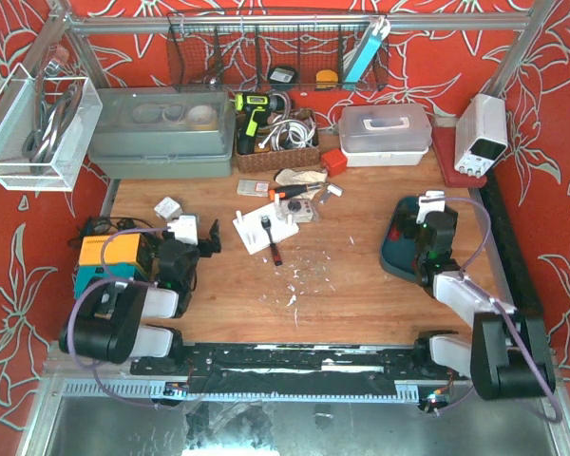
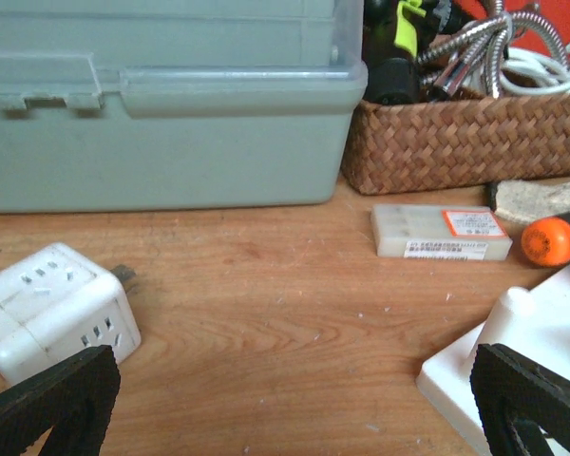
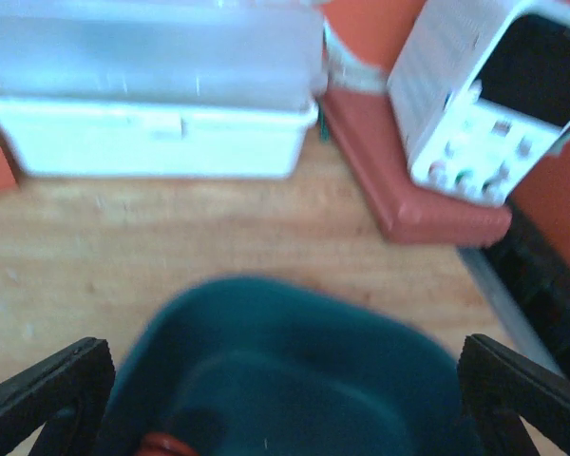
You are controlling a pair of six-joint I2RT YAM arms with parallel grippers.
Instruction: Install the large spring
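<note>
The white fixture (image 1: 264, 231) lies mid-table with a black part on it; its corner shows in the left wrist view (image 2: 541, 351). My left gripper (image 1: 198, 237) is open and empty just left of the fixture, low over bare wood (image 2: 294, 399). My right gripper (image 1: 420, 223) is open and empty above the teal tray (image 1: 395, 255). The right wrist view is blurred; it shows the tray's inside (image 3: 294, 380) and a red ring-like part (image 3: 161, 445) at the bottom edge. I cannot make out a large spring in any view.
A white power cube (image 2: 52, 309) sits by my left finger. Ahead are a grey-green box (image 2: 161, 104), a wicker basket (image 2: 465, 142), a small plastic case (image 2: 442, 233) and an orange screwdriver handle (image 2: 556, 237). A white container (image 3: 152, 95) and a power supply (image 3: 494, 104) stand beyond the tray.
</note>
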